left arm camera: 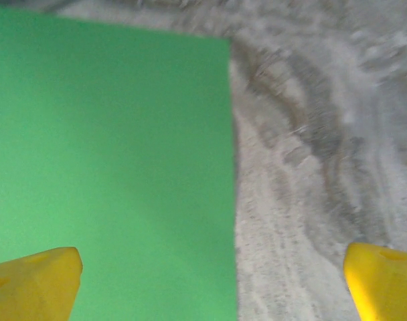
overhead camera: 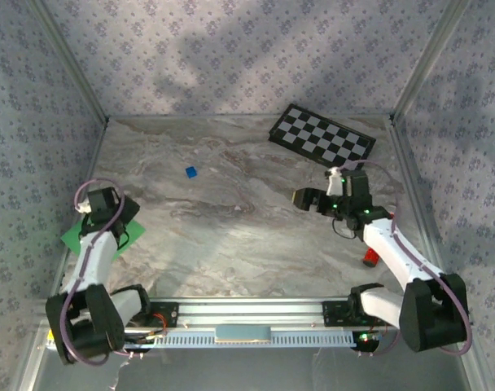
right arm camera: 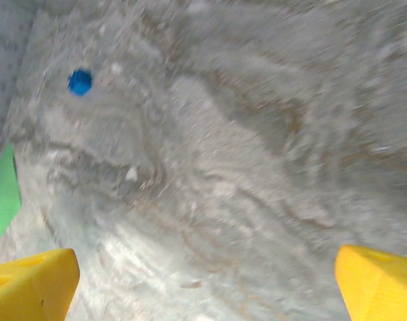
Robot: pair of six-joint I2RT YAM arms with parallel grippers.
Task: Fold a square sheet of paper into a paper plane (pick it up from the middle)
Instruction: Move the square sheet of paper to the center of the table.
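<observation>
The square sheet of paper [overhead camera: 72, 238] lies flat at the table's left edge, bright green and largely covered by my left arm. In the left wrist view the sheet [left arm camera: 110, 147] spreads under the left half, its right edge running straight down the middle. My left gripper [left arm camera: 213, 281] hovers over that edge, open, with one yellow fingertip [left arm camera: 43, 277] above the paper and the other above bare table. From above, the left gripper [overhead camera: 109, 213] points down at the sheet. My right gripper [overhead camera: 301, 198] hangs open over the table's right centre, holding nothing; a corner of the sheet [right arm camera: 3, 194] shows at its far left.
A tiny blue block [overhead camera: 190, 172] sits on the marbled table left of centre, also visible as the blue block [right arm camera: 79, 81] from the right wrist. A black-and-white checkerboard [overhead camera: 321, 136] lies at the back right. A small red object [overhead camera: 368, 259] rests beside the right arm. Patterned walls enclose the table.
</observation>
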